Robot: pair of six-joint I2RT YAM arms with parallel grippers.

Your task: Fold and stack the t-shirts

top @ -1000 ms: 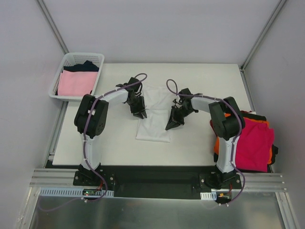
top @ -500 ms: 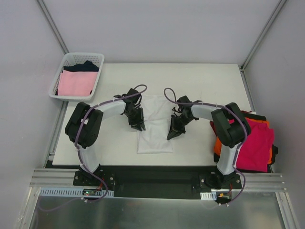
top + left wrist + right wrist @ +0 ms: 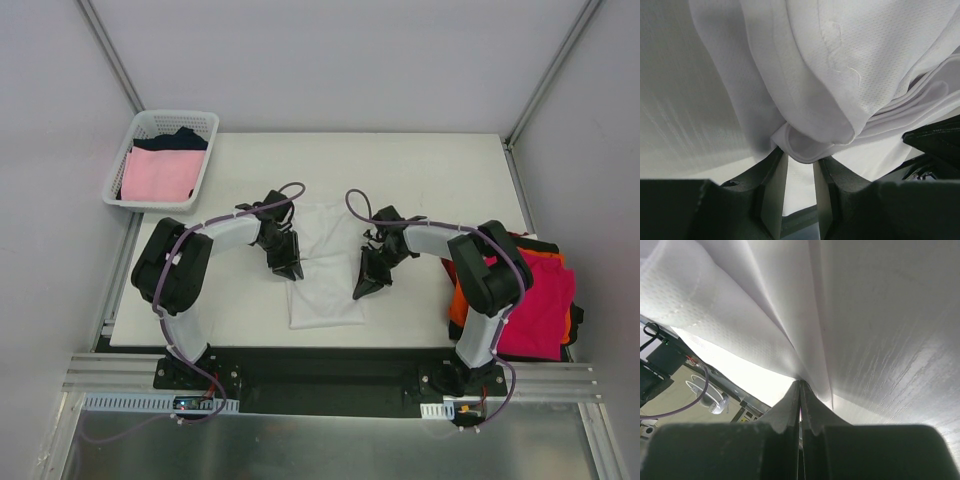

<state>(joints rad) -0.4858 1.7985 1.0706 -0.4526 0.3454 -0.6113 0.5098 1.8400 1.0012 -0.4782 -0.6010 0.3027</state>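
The white t-shirt (image 3: 325, 265) is laid as a long folded strip in the middle of the table (image 3: 440, 180), between the two arms. Its left edge is grasped by the left gripper (image 3: 290, 268). In the left wrist view a bunched, layered fold of the cloth (image 3: 810, 100) is seen pinched at the fingertips (image 3: 774, 165), with the jaws held part-way apart by the fabric. Its right edge is grasped by the right gripper (image 3: 364, 285). In the right wrist view the jaws are clenched tight on a thin pleat of the cloth (image 3: 790, 330).

Over the last second the shirt has been dragged toward the near edge of the table, and both grippers have come back with it. The far hem has been pulled closer and the near hem now lies close to the table's front edge. The strip has been kept fairly straight, so the pull is judged to be even on both sides.

This is read as positioning or smoothing before the next fold. The fold is not finished, and the shirt has not been stacked.

A stack is seen at the right end of the table, with a magenta-red shirt (image 3: 535, 305) on top of an orange shirt (image 3: 452, 298). A pale pink shirt (image 3: 157, 175) and a navy shirt (image 3: 180, 138) are left in the basket (image 3: 176, 116) at far left.
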